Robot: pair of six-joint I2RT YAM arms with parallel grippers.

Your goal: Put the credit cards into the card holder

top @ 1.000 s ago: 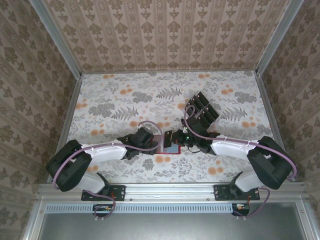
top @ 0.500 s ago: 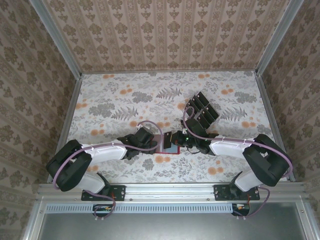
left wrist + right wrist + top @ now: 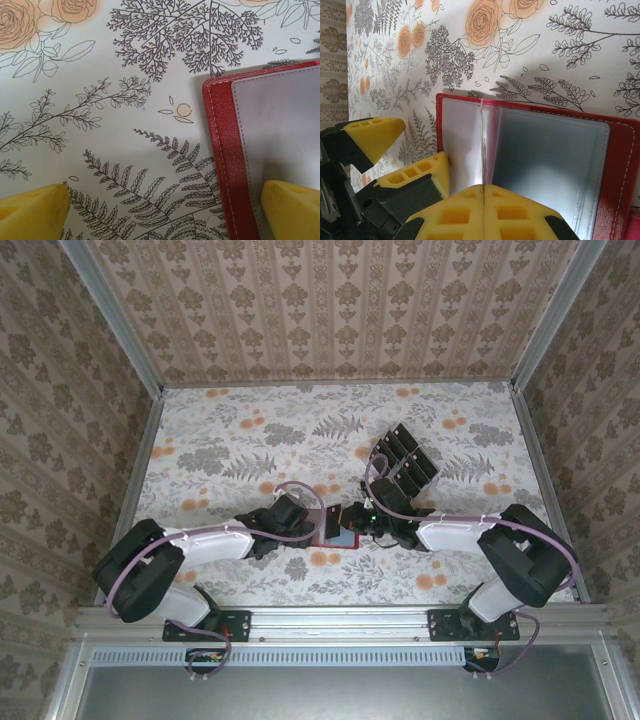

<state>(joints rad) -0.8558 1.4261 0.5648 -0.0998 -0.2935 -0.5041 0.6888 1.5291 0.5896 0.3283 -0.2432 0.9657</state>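
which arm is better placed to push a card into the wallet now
Right. The right gripper is shut on a card held edge-on over the open wallet. The left gripper is open and empty, straddling the wallet's edge, apparently steadying it.

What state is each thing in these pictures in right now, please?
card holder: open, lying flat, inner face up.
left gripper: open, one finger resting on the card holder.
right gripper: shut on one credit card, held edge-on at the card holder.
other credit cards: in the slots of the black rack.
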